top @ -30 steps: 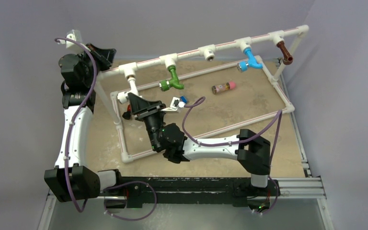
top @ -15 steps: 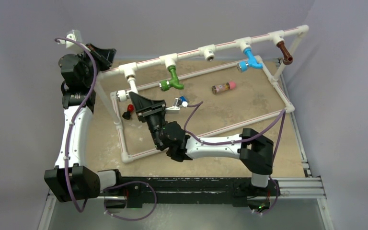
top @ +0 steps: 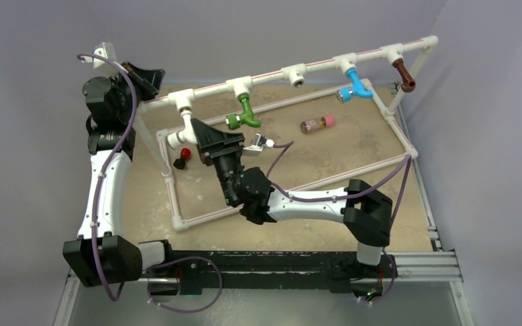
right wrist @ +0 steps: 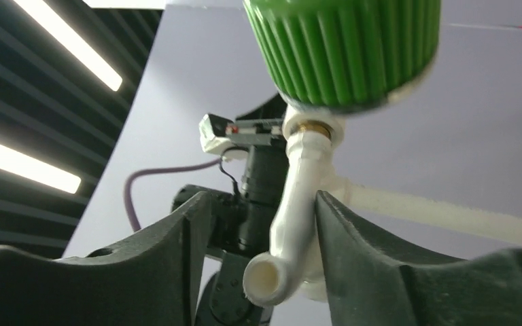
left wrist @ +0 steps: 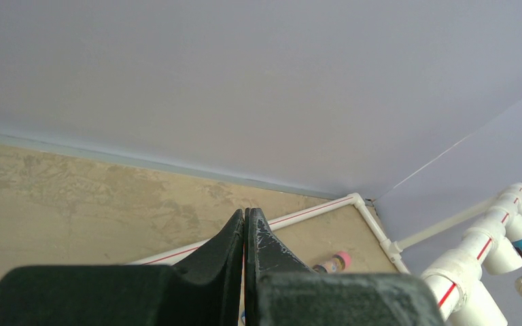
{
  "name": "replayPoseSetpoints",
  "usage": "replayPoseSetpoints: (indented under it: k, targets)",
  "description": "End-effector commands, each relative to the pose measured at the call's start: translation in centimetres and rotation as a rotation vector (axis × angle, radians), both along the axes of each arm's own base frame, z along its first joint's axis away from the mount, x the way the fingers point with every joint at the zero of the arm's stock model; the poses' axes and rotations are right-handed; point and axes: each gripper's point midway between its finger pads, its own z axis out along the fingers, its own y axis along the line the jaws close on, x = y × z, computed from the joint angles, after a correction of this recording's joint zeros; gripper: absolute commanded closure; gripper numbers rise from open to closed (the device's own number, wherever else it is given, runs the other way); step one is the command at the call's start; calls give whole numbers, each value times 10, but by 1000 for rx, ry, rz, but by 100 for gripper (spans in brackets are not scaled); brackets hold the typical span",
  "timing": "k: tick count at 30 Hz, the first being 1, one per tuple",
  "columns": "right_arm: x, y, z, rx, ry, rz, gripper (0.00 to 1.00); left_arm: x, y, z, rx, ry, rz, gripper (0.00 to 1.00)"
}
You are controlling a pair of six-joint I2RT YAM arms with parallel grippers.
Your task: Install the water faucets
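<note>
A white faucet point(top: 179, 137) hangs from the leftmost T-fitting of the pipe frame point(top: 272, 76). My right gripper point(top: 194, 133) is around it. In the right wrist view the white faucet point(right wrist: 292, 224) stands between the spread jaws of the right gripper point(right wrist: 262, 204), against the right finger point(right wrist: 353, 244), with a gap on the left. The green faucet point(top: 247, 114), the blue faucet point(top: 355, 87) and the brown faucet point(top: 403, 73) hang from fittings further right. The green knob point(right wrist: 343, 47) fills the top of the right wrist view. My left gripper point(top: 151, 73) is shut and empty at the back left, its jaws pressed together point(left wrist: 245, 214).
One T-fitting point(top: 296, 75) between the green and blue faucets has nothing in it. A small pink-capped bottle point(top: 317, 123) lies on the sandy board inside the frame. A small red piece point(top: 185, 153) and a black one point(top: 179, 164) lie by the frame's left post.
My right gripper has moved back and up along the white faucet, and its jaws have spread apart. The left arm has not moved.
</note>
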Motion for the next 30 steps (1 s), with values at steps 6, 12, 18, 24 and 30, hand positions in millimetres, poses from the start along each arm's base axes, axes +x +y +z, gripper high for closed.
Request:
replayPoseSetpoints:
  k: [6,12,18,24,30]
  targets:
    - [-5,-32,41,143,-48,-2,33,-39,-18,-159,-109,580,-84,100]
    - [-7,-36,35,110,-53,-3,33,-39,-17,-159,-107,579,-79,100]
    - [-12,-46,39,36,-107,-32,33,-39,-17,-159,-108,579,-82,100]
    - [-22,-56,45,-94,-212,-62,32,-39,-17,-160,-109,583,-80,100]
    - [-31,-66,50,-292,-337,-103,29,-39,-16,-159,-110,582,-78,100]
